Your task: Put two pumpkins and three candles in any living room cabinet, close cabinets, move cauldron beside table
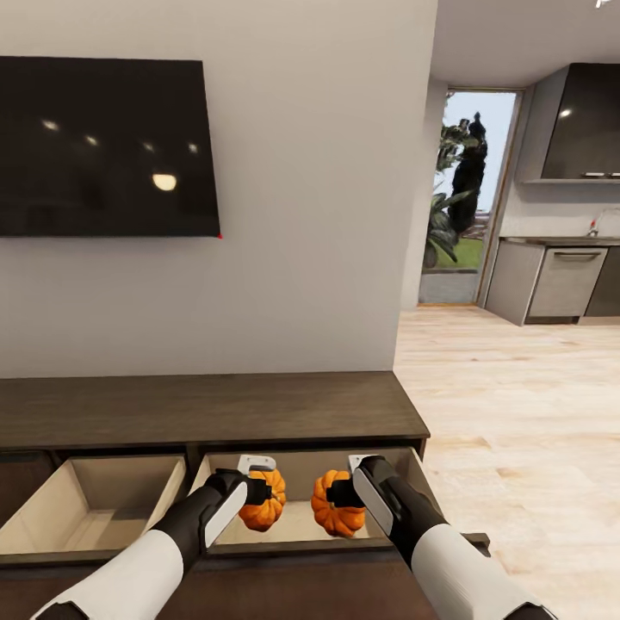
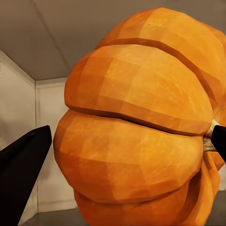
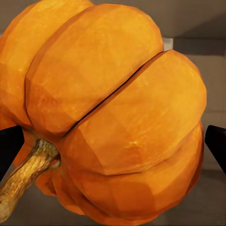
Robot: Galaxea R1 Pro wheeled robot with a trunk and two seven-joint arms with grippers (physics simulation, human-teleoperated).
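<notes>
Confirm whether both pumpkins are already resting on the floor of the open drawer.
No: in the head view the left hand and right hand each hold a pumpkin over the drawer.

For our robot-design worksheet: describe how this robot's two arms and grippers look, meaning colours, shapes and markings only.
Both arms have smooth white rounded forearm shells that change to glossy black, tapering wrist sections. The left gripper and right gripper are black with white side panels and short, dark, blunt fingers. No cables, logos or markings are visible.
</notes>
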